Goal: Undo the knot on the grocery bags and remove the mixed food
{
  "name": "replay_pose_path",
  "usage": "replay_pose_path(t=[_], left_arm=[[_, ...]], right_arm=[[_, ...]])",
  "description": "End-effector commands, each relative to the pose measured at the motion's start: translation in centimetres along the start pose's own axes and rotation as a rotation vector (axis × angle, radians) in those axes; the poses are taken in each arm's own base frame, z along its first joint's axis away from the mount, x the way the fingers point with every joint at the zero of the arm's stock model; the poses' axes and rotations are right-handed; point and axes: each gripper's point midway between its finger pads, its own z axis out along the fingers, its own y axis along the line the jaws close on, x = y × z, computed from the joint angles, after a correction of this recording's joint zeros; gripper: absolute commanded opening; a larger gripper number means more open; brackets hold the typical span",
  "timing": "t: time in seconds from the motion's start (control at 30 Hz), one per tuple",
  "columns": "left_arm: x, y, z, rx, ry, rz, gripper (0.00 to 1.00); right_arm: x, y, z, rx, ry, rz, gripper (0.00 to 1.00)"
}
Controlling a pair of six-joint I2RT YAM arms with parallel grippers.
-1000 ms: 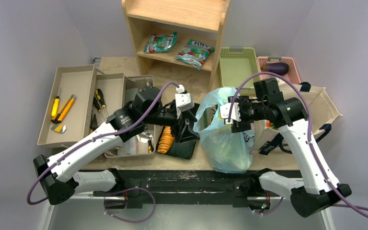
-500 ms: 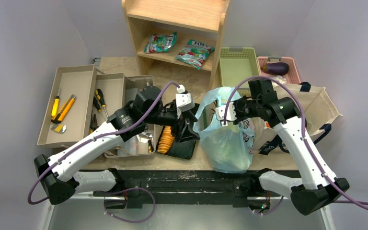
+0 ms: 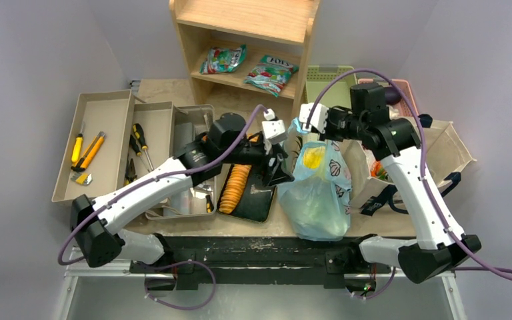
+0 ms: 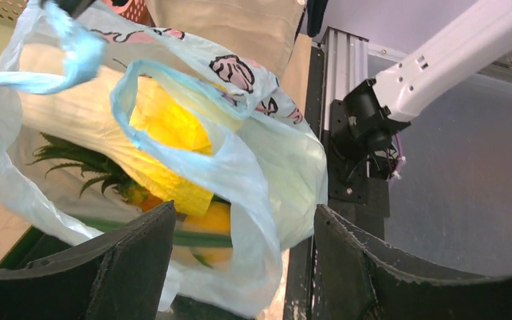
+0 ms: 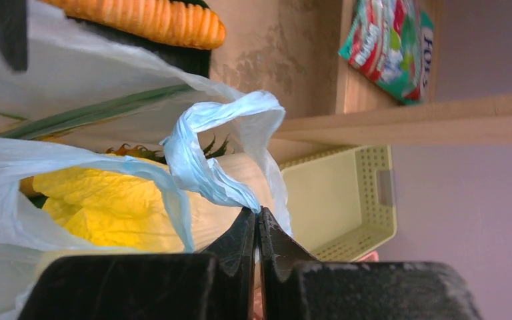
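Note:
The light-blue grocery bag [image 3: 317, 200] with pink prints stands at the table's near edge. My right gripper [image 3: 298, 125] is shut on its twisted handle [image 5: 207, 167] and holds that handle up above the bag. The mouth gapes, showing yellow produce [image 4: 167, 127] and pineapple leaves [image 4: 87, 163]. My left gripper [image 4: 243, 267] is open at the bag's left side, and a fold of the plastic hangs between its fingers without being pinched. The cream canvas tote [image 3: 443, 143] sits to the right behind my right arm.
A black tray with a row of orange crackers [image 3: 237, 187] lies just left of the bag, under my left arm. Behind stand a wooden shelf [image 3: 253, 40] with snack packets [image 3: 223, 59], a green basket [image 3: 330, 87] and a pink basket [image 3: 387, 93]. Tool trays [image 3: 100, 143] fill the left.
My right gripper closed on the bag's handle and pulled it up and back, stretching the bag taller. My left arm swung right, bringing its open fingers to the bag.

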Motion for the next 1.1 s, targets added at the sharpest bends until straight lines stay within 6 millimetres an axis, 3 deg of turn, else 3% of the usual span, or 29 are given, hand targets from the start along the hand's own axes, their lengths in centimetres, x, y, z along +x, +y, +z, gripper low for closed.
replay_pose_path(t=[0.0, 0.2, 0.27, 0.33, 0.43, 0.47, 0.67, 0.87, 1.07], left_arm=[[-3.0, 1.2, 2.8, -0.101, -0.078, 0.016, 0.73], [-1.4, 2.6, 6.8, -0.141, -0.035, -0.105, 0.74], [-0.9, 2.3, 7.6, -0.116, -0.027, -0.132, 0.69], [-0.8, 1.7, 8.0, -0.075, -0.024, -0.136, 0.53], [-2.6, 0.8, 7.2, -0.022, -0.057, -0.061, 0.04], [-3.6, 0.3, 6.8, 0.001, -0.074, -0.023, 0.0], [-9.1, -0.8, 3.4, 0.076, -0.129, 0.129, 0.0], [-9.8, -2.5, 0.1, 0.121, -0.128, 0.273, 0.0], [-9.9, -4.2, -2.7, 0.199, -0.096, 0.373, 0.0]], right_arm=[[0.5, -3.3, -1.3, 0.171, 0.034, 0.223, 0.0], [2.2, -4.8, -2.0, 0.279, 0.067, 0.423, 0.0], [2.7, -5.4, -2.5, 0.313, 0.071, 0.49, 0.0], [3.4, -6.0, -3.1, 0.35, 0.075, 0.55, 0.0], [4.2, -6.9, -4.2, 0.404, 0.076, 0.62, 0.0], [4.5, -7.1, -4.5, 0.419, 0.076, 0.635, 0.0], [4.9, -8.5, -6.4, 0.508, 0.06, 0.693, 0.0], [4.3, -8.3, -7.6, 0.527, 0.028, 0.722, 0.0], [4.3, -9.8, -9.0, 0.593, 0.006, 0.767, 0.0]])
